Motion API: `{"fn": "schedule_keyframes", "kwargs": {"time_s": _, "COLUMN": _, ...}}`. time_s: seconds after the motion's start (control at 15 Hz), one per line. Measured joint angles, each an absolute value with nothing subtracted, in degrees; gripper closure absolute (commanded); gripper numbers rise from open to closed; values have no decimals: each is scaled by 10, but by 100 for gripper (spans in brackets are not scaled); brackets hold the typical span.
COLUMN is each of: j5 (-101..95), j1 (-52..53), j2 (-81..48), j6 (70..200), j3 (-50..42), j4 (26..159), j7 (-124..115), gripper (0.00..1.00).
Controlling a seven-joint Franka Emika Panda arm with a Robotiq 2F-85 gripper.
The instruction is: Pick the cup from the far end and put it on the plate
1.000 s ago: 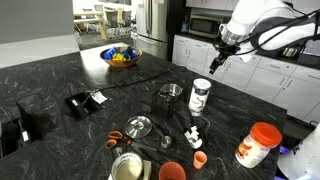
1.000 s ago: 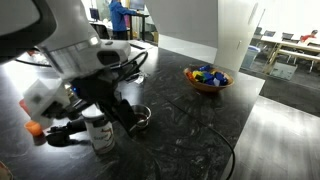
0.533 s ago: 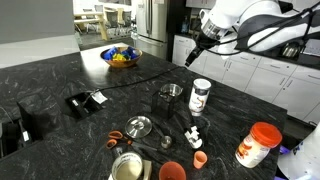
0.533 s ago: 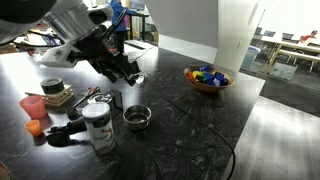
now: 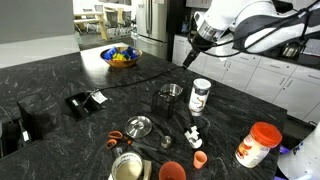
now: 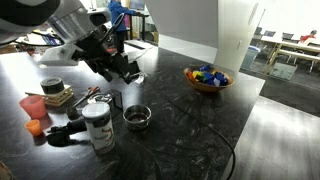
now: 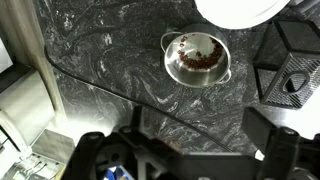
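The silver metal cup [image 5: 170, 95] stands on the black marble counter beside a taller white container [image 5: 200, 96]. It also shows in an exterior view [image 6: 136, 117] and in the wrist view [image 7: 197, 57], where its inside looks brownish. My gripper [image 5: 191, 58] hangs in the air above and beyond the cup, and also shows in an exterior view [image 6: 122, 70]. In the wrist view its two fingers [image 7: 190, 152] are wide apart with nothing between them. A round silver dish [image 5: 138, 126] lies nearer the front; I cannot tell if it is the plate.
A bowl of coloured items [image 5: 120, 57] sits at the far side, with a black cable [image 7: 120, 95] running across the counter. Near the front are a small orange cup [image 5: 199, 160], a red cup [image 5: 172, 172], a metal bowl [image 5: 125, 167] and an orange-lidded jar [image 5: 257, 145].
The arm swung away from the white container toward the far side of the counter between one second and half a second ago. Since then it has barely moved. The objects have not moved.
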State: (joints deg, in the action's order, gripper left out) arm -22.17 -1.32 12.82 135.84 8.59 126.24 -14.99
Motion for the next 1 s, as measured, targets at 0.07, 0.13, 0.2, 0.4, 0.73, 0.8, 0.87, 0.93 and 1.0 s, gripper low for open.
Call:
{"fn": "schedule_keyframes", "kwargs": {"time_s": 0.07, "j5": -222, "j1": -13, "j2": 128, "j6": 1358, "j3": 86, "j4": 1262, "j7": -150, "gripper": 0}}
{"fn": "schedule_keyframes", "kwargs": {"time_s": 0.13, "j5": -222, "j1": -13, "j2": 128, "j6": 1358, "j3": 86, "j4": 1263, "j7": -150, "gripper": 0}}
{"fn": "schedule_keyframes", "kwargs": {"time_s": 0.2, "j5": -222, "j1": -12, "j2": 128, "j6": 1358, "j3": 86, "j4": 1263, "j7": -150, "gripper": 0}}
{"fn": "schedule_keyframes", "kwargs": {"time_s": 0.4, "j5": -217, "j1": 4, "j2": 127, "j6": 1358, "j3": 94, "j4": 1259, "j7": -179, "gripper": 0}}
{"fn": "schedule_keyframes", "kwargs": {"time_s": 0.73, "j5": -151, "j1": 66, "j2": 95, "j6": 1349, "j3": 138, "j4": 1235, "j7": -219, "gripper": 0}}
{"fn": "schedule_keyframes", "kwargs": {"time_s": 0.8, "j5": -137, "j1": 79, "j2": 84, "j6": 1346, "j3": 145, "j4": 1225, "j7": -221, "gripper": 0}}
{"fn": "schedule_keyframes", "kwargs": {"time_s": 0.87, "j5": -126, "j1": 90, "j2": 71, "j6": 1342, "j3": 152, "j4": 1215, "j7": -227, "gripper": 0}}
{"fn": "schedule_keyframes", "kwargs": {"time_s": 0.93, "j5": -121, "j1": 99, "j2": 58, "j6": 1335, "j3": 158, "j4": 1204, "j7": -236, "gripper": 0}}
{"fn": "schedule_keyframes", "kwargs": {"time_s": 1.0, "j5": -120, "j1": 106, "j2": 43, "j6": 1323, "j3": 161, "j4": 1193, "j7": -246, "gripper": 0}}
